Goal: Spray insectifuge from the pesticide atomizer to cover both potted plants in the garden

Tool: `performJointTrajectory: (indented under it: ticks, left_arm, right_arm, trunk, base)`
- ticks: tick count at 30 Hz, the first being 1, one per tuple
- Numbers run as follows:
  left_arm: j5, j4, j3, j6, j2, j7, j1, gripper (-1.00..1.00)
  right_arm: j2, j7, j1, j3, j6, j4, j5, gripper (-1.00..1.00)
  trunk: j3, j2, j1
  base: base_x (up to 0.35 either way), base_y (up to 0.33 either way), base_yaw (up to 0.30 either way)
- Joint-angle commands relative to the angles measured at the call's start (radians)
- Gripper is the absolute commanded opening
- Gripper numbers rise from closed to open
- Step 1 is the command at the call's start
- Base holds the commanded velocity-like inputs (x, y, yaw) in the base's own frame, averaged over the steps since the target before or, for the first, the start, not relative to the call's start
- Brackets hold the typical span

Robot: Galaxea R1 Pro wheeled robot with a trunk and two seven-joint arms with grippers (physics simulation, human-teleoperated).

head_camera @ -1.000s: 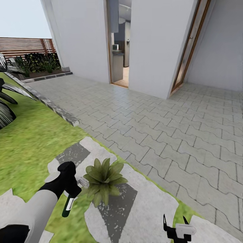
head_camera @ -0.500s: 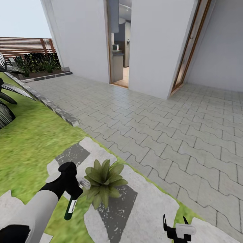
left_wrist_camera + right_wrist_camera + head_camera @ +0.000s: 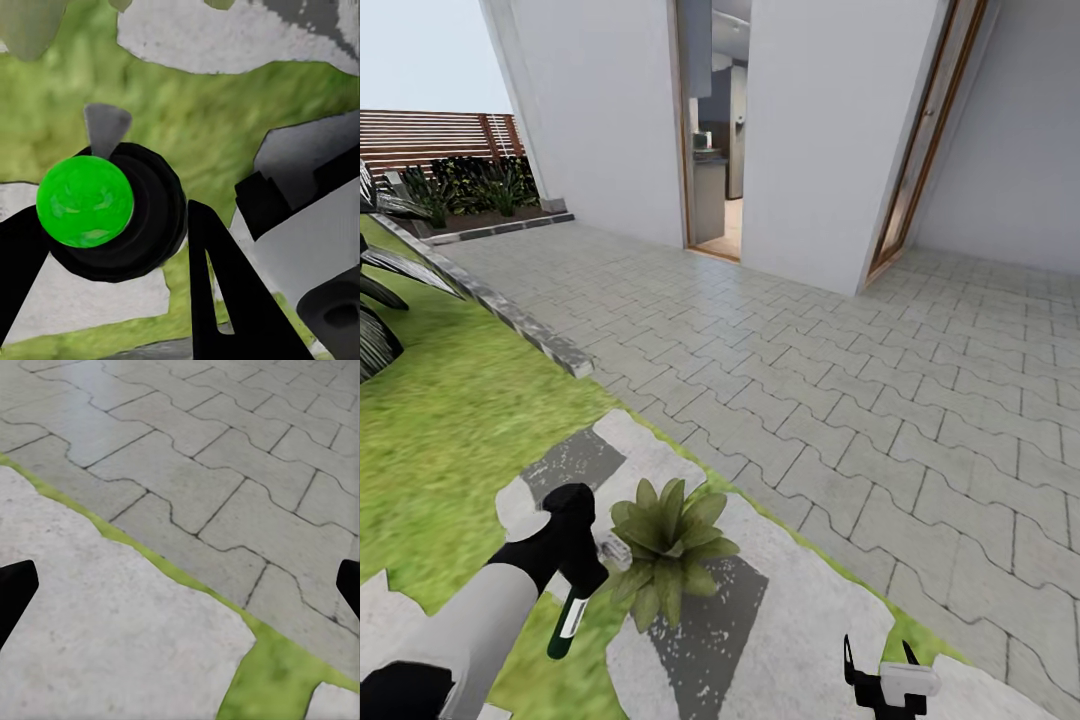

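Note:
In the head view my left gripper (image 3: 576,568) is shut on the pesticide atomizer (image 3: 567,625). Its dark green and white body hangs down over the grass, and its pale grey nozzle (image 3: 612,548) points at a potted plant (image 3: 666,545), almost touching the leaves. That plant is a low green rosette on a grey and white stepping stone (image 3: 790,610); leaves hide its pot. The left wrist view shows the atomizer's bright green round end (image 3: 85,201) between my black fingers (image 3: 225,292). My right gripper (image 3: 880,668) is open low at the right, over the stone's edge (image 3: 112,645).
Grey interlocking paving (image 3: 880,400) runs to the white house wall and an open doorway (image 3: 715,130). A stone kerb (image 3: 510,315) borders the lawn (image 3: 440,420). Dark plants (image 3: 375,330) stand at the left, with a brown slatted fence (image 3: 430,135) far behind.
The view has shifted slightly. My left gripper has edged a little lower and toward the plant with the atomizer in it. The right gripper has kept its place.

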Motion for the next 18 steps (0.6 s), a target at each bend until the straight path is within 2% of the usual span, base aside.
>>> performJointTrajectory:
  ticks: [1,5,6,9,10,13,18]
  left_arm:
    - [-0.007,-0.002,-0.006,0.01,-0.009,-0.011,-0.006,-1.0]
    - [-0.008,-0.005,-0.008,0.011,-0.024,-0.029,-0.014,-1.0]
    - [-0.011,-0.012,-0.013,0.011,-0.03,-0.066,-0.015,-1.0]
    - [-0.029,-0.019,-0.034,0.012,-0.034,-0.106,-0.015,-1.0]
    - [-0.046,-0.02,-0.041,0.012,-0.034,-0.113,-0.015,-1.0]
    - [-0.085,-0.021,-0.046,0.012,-0.024,-0.12,-0.015,-1.0]
    - [-0.098,-0.021,-0.047,0.011,-0.004,-0.121,-0.015,-1.0]
  right_arm:
    - [0.0,-0.007,0.0,0.008,-0.001,0.0,-0.003,1.0]
    - [0.0,-0.007,0.0,0.008,0.0,0.0,-0.002,1.0]
    - [0.0,-0.007,0.0,0.008,0.001,0.0,-0.002,1.0]
    - [0.0,-0.007,0.0,0.008,0.001,0.0,-0.002,1.0]
    - [0.0,-0.007,0.0,0.008,0.001,0.0,-0.002,1.0]
    - [0.0,-0.007,0.0,0.008,0.001,0.0,-0.002,1.0]
    - [0.0,-0.007,0.0,0.008,0.001,0.0,-0.002,1.0]
  trunk:
    - [-0.001,0.0,0.0]
    - [-0.001,0.0,0.0]
    - [-0.001,0.0,0.0]
    - [-0.001,0.0,0.0]
    - [-0.001,0.0,0.0]
    - [-0.001,0.0,0.0]
    - [-0.001,0.0,0.0]
  base:
    - [0.0,0.0,0.0]
    - [0.0,0.0,0.0]
    - [0.0,0.0,0.0]
    - [0.0,0.0,0.0]
    - [0.0,0.0,0.0]
    - [0.0,0.0,0.0]
    - [0.0,0.0,0.0]
